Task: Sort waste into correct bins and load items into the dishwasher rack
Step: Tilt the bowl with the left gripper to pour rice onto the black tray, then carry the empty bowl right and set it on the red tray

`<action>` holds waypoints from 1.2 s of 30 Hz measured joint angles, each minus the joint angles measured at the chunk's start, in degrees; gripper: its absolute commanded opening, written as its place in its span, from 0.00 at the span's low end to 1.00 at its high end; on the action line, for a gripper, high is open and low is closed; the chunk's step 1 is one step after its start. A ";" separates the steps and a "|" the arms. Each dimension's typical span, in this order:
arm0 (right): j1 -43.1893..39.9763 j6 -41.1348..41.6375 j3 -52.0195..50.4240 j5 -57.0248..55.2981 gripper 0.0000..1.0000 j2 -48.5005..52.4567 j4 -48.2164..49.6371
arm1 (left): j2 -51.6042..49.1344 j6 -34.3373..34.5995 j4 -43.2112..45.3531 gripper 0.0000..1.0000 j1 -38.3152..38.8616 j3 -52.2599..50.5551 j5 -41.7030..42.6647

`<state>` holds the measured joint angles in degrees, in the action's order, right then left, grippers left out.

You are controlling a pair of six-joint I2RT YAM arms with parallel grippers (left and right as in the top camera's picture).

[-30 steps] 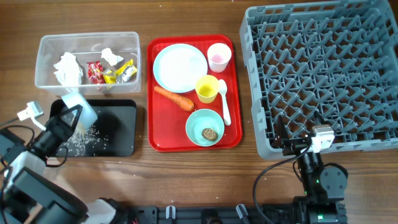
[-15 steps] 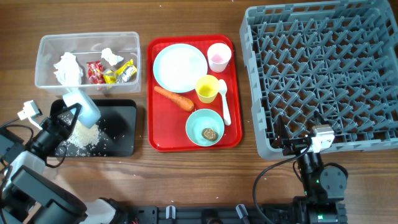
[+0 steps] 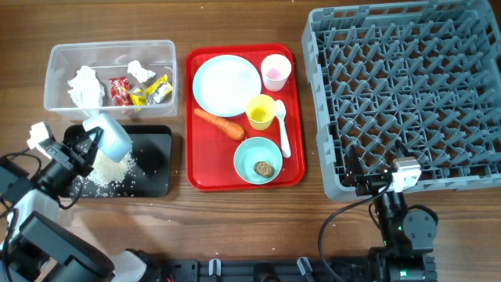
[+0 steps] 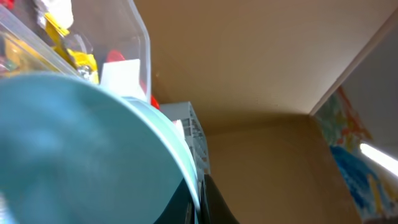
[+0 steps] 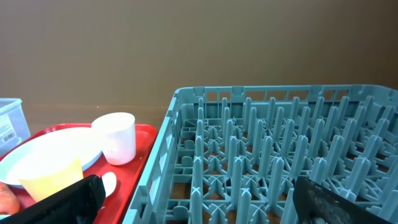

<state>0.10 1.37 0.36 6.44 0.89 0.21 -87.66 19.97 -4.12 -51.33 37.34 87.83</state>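
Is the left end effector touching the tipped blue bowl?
Touching. Overhead view: the left end effector grips the bowl by its rim, tilting it over the black tray.

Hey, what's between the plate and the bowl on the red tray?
The carrot and the yellow cup lie between the plate and that bowl, as the overhead view shows.

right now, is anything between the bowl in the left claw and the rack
yes: the red tray, loaded with a plate and more, lies on the table between the held bowl and the rack
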 measured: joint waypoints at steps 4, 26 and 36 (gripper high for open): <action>0.00 0.00 0.00 0.00 1.00 0.00 0.00 | 0.24 0.52 0.37 0.04 0.20 0.00 -0.33; 0.00 0.00 0.00 0.00 1.00 0.00 0.00 | 6.80 2.14 2.03 0.04 10.12 0.00 -14.88; 0.00 0.00 0.00 0.00 1.00 0.00 0.00 | 22.10 4.63 -1.22 0.04 38.05 0.00 -40.63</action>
<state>0.10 1.37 0.36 6.44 0.89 0.21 -65.56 24.60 -5.34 -13.28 37.34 47.20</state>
